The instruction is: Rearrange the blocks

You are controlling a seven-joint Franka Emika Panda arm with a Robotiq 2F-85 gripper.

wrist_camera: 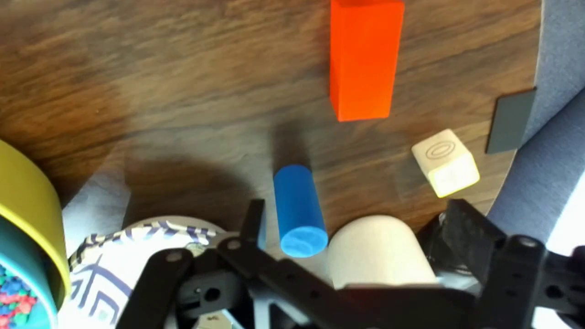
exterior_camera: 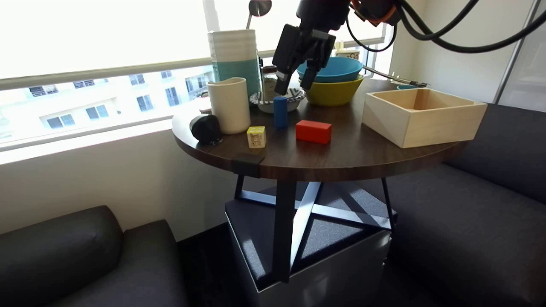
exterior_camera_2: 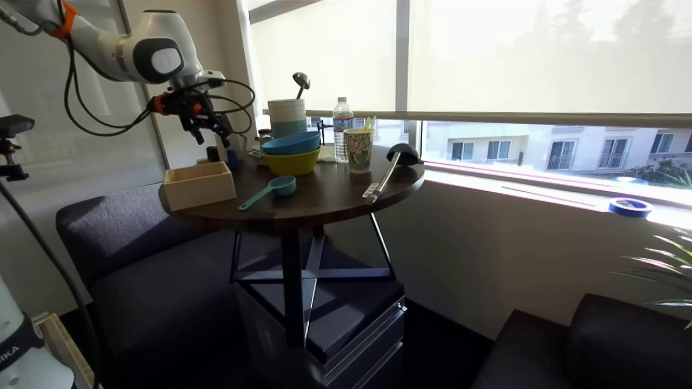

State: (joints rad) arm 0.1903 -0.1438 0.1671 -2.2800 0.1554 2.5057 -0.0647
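Presumably I'm after the blue block [exterior_camera: 280, 113], upright on the tabletop [exterior_camera: 345, 154], with the claw [wrist_camera: 356, 209] above, fingers spread wide and nothing held. Main worry: in the wrist view the block sits off-centre, close by one finger, and the white cup [wrist_camera: 379, 251] shows in the same gap. Drop straight down and I could tip that narrow column or squeeze it into the cup; a finger might also snag the patterned bowl [wrist_camera: 114, 269] near it. Yellow cube [exterior_camera: 257, 138] stands near the cup, the opposite finger showing close by it in the wrist view, clearance hard to judge. Red block [exterior_camera: 313, 131] lies on its long side, apart from the rest. Shapes and stuff: blue is a smooth cylinder, so the pads would meet it along thin lines; it may swivel, or roll if felled. Red is a crisp-edged bar, flat faces, should grip more kindly. Cube looks like pale wood, engraved, yellow on top. Cup smooth, wavy-lipped, perhaps ceramic; tabletop dark, streaked woodgrain, possibly slick under a nudge
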